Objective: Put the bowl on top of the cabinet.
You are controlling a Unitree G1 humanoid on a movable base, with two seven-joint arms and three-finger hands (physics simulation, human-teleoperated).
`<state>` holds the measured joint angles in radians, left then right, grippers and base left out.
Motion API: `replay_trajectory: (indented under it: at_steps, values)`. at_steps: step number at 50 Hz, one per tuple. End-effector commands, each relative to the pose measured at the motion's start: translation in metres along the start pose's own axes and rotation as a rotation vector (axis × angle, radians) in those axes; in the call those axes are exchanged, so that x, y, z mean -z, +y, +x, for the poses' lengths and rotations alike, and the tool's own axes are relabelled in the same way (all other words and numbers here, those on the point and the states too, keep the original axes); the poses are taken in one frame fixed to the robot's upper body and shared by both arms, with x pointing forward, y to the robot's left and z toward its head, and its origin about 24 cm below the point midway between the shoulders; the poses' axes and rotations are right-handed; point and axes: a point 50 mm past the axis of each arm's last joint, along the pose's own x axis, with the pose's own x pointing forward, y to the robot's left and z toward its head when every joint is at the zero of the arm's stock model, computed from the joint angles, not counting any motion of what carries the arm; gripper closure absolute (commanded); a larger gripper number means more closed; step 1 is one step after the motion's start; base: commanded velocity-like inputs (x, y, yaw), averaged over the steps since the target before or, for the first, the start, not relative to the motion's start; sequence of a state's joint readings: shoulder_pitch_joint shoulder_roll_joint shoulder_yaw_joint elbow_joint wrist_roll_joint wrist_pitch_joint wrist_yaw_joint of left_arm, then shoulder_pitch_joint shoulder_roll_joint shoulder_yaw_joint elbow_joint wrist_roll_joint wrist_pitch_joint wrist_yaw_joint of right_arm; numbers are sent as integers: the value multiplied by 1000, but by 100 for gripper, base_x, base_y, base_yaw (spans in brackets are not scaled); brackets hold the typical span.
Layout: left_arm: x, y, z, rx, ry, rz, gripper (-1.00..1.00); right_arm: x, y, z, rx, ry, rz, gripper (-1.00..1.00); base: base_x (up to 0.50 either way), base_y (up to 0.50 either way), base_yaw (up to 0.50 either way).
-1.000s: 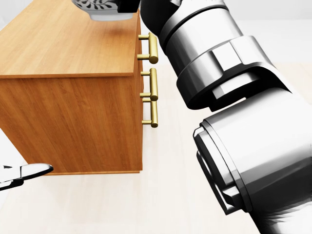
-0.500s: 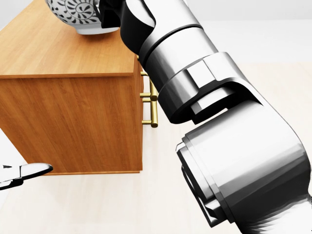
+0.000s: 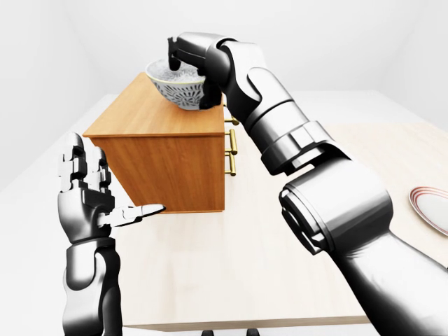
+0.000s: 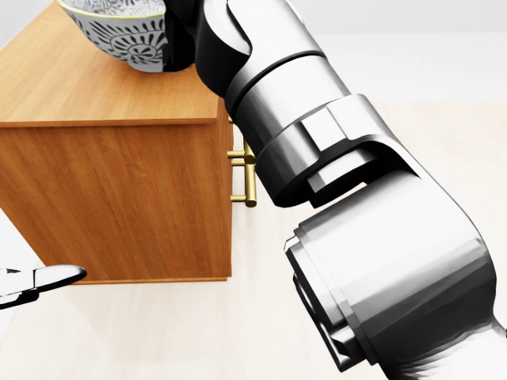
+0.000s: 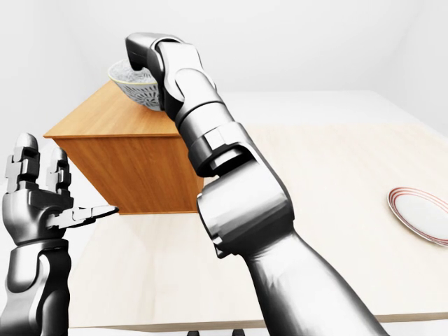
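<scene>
The bowl (image 3: pixel 179 89), white with a dark leaf pattern, hangs tilted low over the right end of the wooden cabinet's top (image 3: pixel 143 115). I cannot tell whether it touches the wood. My right hand (image 3: pixel 180 61) is shut on the bowl's rim from above, and its arm reaches in from the lower right across the cabinet's brass handles (image 3: pixel 232 143). In the head view the bowl (image 4: pixel 119 30) sits at the top left. My left hand (image 3: pixel 105 190) is raised, open and holding nothing, to the left of the cabinet's side.
The cabinet stands on a pale wooden table (image 3: pixel 231 266). A red-rimmed plate (image 5: pixel 420 214) lies at the table's far right. My right forearm (image 4: pixel 380 261) fills the right half of the head view.
My right arm has swung left, carrying the bowl from over the cabinet's right edge further onto its top and lower. The left hand has not moved.
</scene>
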<state>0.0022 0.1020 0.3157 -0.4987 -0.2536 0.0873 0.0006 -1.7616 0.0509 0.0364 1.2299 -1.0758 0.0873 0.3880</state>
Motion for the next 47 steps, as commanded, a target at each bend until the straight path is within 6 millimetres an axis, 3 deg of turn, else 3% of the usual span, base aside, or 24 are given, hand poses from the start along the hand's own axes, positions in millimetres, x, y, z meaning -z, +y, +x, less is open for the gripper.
replay_trajectory:
  at_steps: [1, 3, 7, 9, 12, 16, 25, 47]
  values:
    - [23, -2, 0, -5, 91, -13, -100, 3, 21, 5, -85, 24, 9, -100, 0, 0, 0]
    - [22, -2, 0, -5, 91, -14, -100, 2, 19, 5, -80, 19, 10, -100, 0, 0, 0]
    - [22, -2, 0, -4, 91, -13, -100, -13, -3, 0, -25, -18, 11, -100, 0, 0, 0]
    - [22, -2, 0, -4, 89, -14, -100, -30, -28, -7, 37, -70, 28, -100, 0, 0, 0]
    - [21, -2, 0, -3, 84, -15, -100, -45, -48, -15, 104, -97, -15, -100, 0, 0, 0]
    - [20, -2, 0, -3, 81, -15, -100, -86, -89, -38, 237, -221, 9, -100, 0, 0, 0]
    - [20, -2, -1, -2, 83, -16, -100, -110, -93, -47, 248, -364, 137, -100, 0, 0, 0]
    - [20, -4, -2, 3, 83, -13, -100, -126, -96, -55, 262, -461, 194, -100, 0, 0, 0]
